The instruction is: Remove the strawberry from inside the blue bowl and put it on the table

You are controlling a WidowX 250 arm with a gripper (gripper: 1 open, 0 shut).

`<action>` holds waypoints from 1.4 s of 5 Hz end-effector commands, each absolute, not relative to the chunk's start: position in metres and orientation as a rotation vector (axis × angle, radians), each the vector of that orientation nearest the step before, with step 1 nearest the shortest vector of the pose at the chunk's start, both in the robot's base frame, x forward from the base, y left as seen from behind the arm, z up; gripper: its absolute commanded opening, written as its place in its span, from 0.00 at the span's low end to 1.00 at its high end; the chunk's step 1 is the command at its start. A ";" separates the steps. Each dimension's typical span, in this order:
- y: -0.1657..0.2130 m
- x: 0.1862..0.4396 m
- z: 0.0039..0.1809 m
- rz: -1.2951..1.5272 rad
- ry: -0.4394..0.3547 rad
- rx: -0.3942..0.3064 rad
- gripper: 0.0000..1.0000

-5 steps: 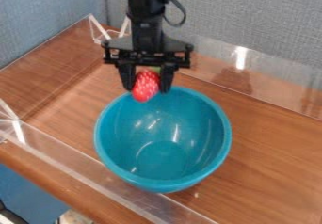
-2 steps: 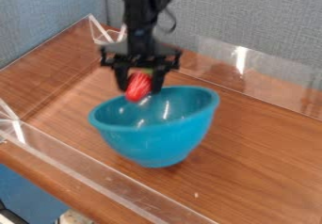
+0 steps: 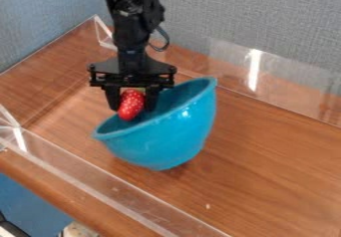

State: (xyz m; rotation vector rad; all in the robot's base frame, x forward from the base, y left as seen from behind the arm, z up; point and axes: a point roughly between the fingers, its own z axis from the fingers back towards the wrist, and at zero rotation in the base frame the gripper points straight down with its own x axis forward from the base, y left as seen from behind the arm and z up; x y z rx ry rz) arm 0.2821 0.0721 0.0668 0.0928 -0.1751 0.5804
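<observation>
My gripper (image 3: 131,103) points down and is shut on the strawberry (image 3: 131,107), a small red fruit with a green top, held just left of the blue bowl's raised rim. The blue bowl (image 3: 170,131) is tipped partway toward the left, its opening facing the gripper. The fingers (image 3: 115,94) look to be pressing against that rim. The reddish-brown wooden table (image 3: 67,82) lies below.
Low clear acrylic walls (image 3: 266,67) edge the tabletop at the back, and another wall (image 3: 80,166) runs along the front. A blue-grey wall stands behind.
The gripper has carried the strawberry left and downward, out over the bowl's rim. The bowl has tipped partway over from upright, leaning left.
</observation>
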 end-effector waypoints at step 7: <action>0.052 0.295 0.088 0.450 -0.264 0.084 0.00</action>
